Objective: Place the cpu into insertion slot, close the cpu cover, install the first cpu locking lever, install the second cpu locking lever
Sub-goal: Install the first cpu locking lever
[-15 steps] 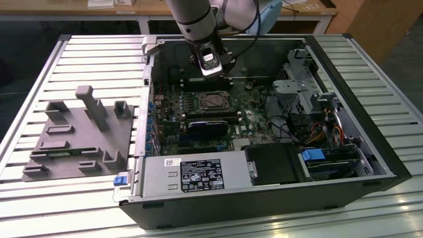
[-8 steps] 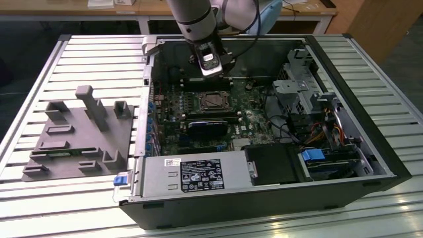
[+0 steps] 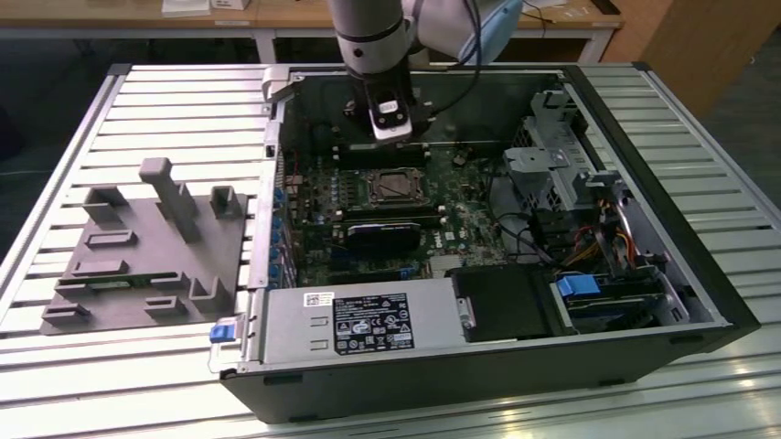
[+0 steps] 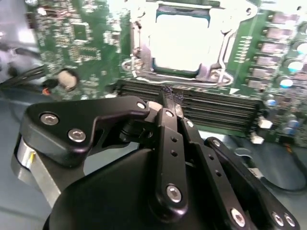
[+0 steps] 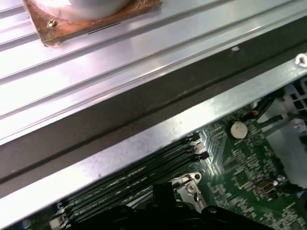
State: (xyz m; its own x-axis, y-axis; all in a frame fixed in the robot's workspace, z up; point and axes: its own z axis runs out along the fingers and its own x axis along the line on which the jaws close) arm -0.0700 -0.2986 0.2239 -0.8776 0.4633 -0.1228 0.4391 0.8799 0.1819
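Hand [image 4: 171,102] beside memory slots [image 4: 216,103], near cpu [image 4: 180,40]

The silver-grey cpu [image 4: 178,40] sits flat in the black-rimmed insertion slot [image 4: 181,9] on the green board, with the silver cpu cover [image 4: 137,48] lying down around it.
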